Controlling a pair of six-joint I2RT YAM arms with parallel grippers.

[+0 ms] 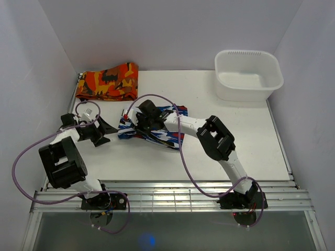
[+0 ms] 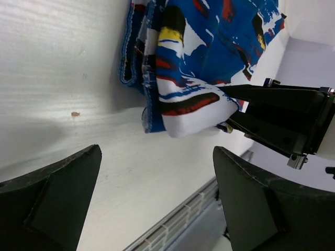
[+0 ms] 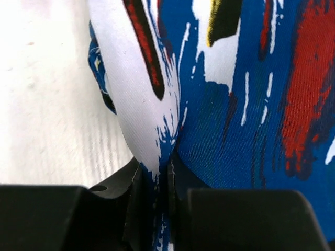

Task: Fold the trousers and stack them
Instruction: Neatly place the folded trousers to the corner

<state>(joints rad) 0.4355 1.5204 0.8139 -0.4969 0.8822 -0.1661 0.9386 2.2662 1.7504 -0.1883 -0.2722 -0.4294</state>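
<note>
The blue-and-white print trousers (image 1: 157, 133) lie folded in a small bundle at the table's middle. My right gripper (image 1: 137, 124) is shut on the bundle's left end; in the right wrist view its jaws pinch a fold of the trousers (image 3: 157, 151). My left gripper (image 1: 111, 128) is open and empty just left of the bundle, pointing at it. In the left wrist view the trousers (image 2: 199, 57) lie beyond my open left gripper (image 2: 157, 198), with the right gripper (image 2: 277, 120) clamped on their white corner.
A folded orange-red-and-black cloth (image 1: 108, 81) lies at the back left. A white tub (image 1: 248, 74) stands at the back right. White walls close in the table; a slatted rail (image 1: 172, 198) runs along the near edge.
</note>
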